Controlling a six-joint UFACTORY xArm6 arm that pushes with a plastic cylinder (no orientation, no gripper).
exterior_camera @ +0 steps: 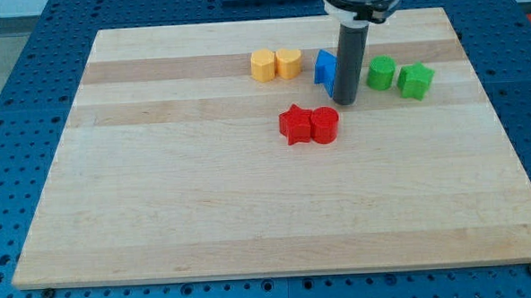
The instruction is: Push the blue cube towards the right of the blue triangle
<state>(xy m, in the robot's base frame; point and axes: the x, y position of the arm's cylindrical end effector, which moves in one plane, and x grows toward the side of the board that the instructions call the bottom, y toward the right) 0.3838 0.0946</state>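
Note:
One blue block (324, 66) shows near the view's top, right of centre; its right side is hidden behind my rod, and I cannot tell whether it is the cube or the triangle. No second blue block can be made out; it may be hidden behind the rod. My tip (344, 101) rests on the board just below and right of the blue block, touching or nearly touching it.
A yellow hexagon-like block (262, 66) and a yellow heart-like block (289, 63) sit left of the blue block. A green cylinder (382, 73) and a green star-like block (416, 79) lie right of the rod. A red star (294, 125) and a red cylinder (325, 125) lie below it.

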